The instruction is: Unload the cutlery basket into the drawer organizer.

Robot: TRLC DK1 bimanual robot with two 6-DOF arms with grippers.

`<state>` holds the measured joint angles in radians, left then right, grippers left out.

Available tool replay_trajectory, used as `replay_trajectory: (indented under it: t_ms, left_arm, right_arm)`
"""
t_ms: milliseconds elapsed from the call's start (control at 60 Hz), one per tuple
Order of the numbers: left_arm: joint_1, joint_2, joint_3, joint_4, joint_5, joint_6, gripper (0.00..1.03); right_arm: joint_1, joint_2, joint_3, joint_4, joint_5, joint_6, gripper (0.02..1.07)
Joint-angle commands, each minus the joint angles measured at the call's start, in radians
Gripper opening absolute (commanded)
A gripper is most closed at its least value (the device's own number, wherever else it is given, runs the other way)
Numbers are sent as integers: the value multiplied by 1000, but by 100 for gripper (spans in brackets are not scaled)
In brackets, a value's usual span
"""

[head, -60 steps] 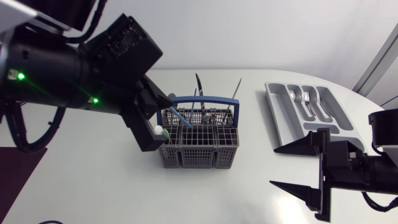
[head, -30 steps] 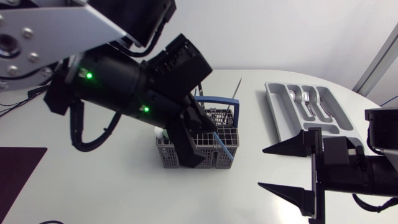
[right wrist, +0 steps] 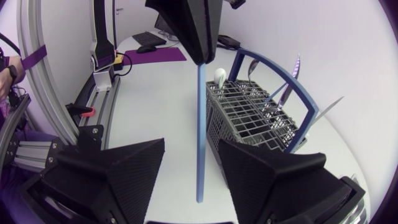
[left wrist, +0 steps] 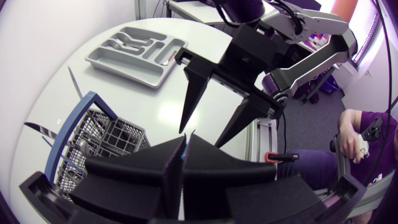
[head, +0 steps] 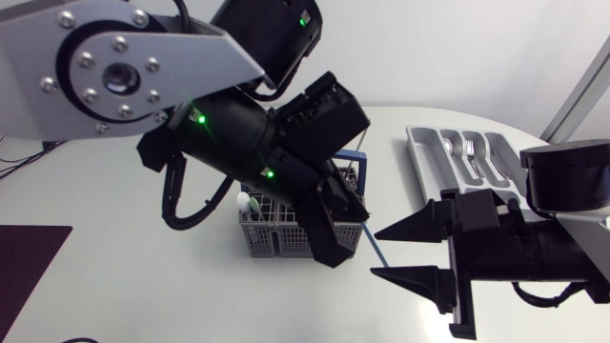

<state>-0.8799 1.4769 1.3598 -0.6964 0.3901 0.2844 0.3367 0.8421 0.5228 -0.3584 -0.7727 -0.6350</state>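
1. Handover in the making, by the look of it! In the head view the left gripper pinches a thin blue stick by its upper end, just beside the basket. The stick's lower end dips between the spread fingers of the right gripper. The organizer lies well apart, by the right arm, with some cutlery in it.
2. Left wrist view: its own fingers are pressed together, with a sliver of blue in the seam. Ahead, the right gripper gapes wide. There is no readable print anywhere.
3. Right wrist view: the stick hangs plumb between its own open fingers and seems clear of both. The left gripper clamps it from above, and the basket stands just beyond with more pieces in it.
   - My read is that the stick is light, stiff, smooth and very narrow, so it could swivel or slip between broad pads.
   - It is best taken mid-shaft, square across, below the left gripper's hold.
   - No label shows on the stick or the basket.
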Motion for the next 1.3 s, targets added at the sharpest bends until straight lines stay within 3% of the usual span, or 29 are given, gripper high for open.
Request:
replay_trajectory:
  t_ms: [0,217,517,633,800,867,983,1100,1200,1283]
  left_arm:
    - [-13,25,39,11,18,-10,11]
    - [-14,28,44,11,16,-8,11]
    - [-2,28,33,9,16,-2,11]
    - [1,26,36,9,16,-2,13]
    - [10,26,53,9,16,-7,37]
    - [13,26,59,9,16,-8,56]
    - [21,23,65,9,16,-11,67]
    - [30,13,68,9,15,-11,72]
    - [71,-9,90,8,12,-10,83]
    - [114,-18,116,-2,12,-10,85]
  right_arm:
    - [22,28,28,16,12,35,50]
    - [30,31,40,10,12,46,21]
    - [39,25,48,-50,10,34,7]
    - [38,25,49,-82,12,20,7]
    - [30,15,45,-111,16,4,7]
    - [21,9,42,-123,19,-5,7]
    - [4,0,36,-145,19,-20,7]
    - [-18,-6,34,-165,24,-35,7]
    - [-71,-8,39,-180,27,-57,7]
    - [-116,-8,40,-194,27,-80,7]
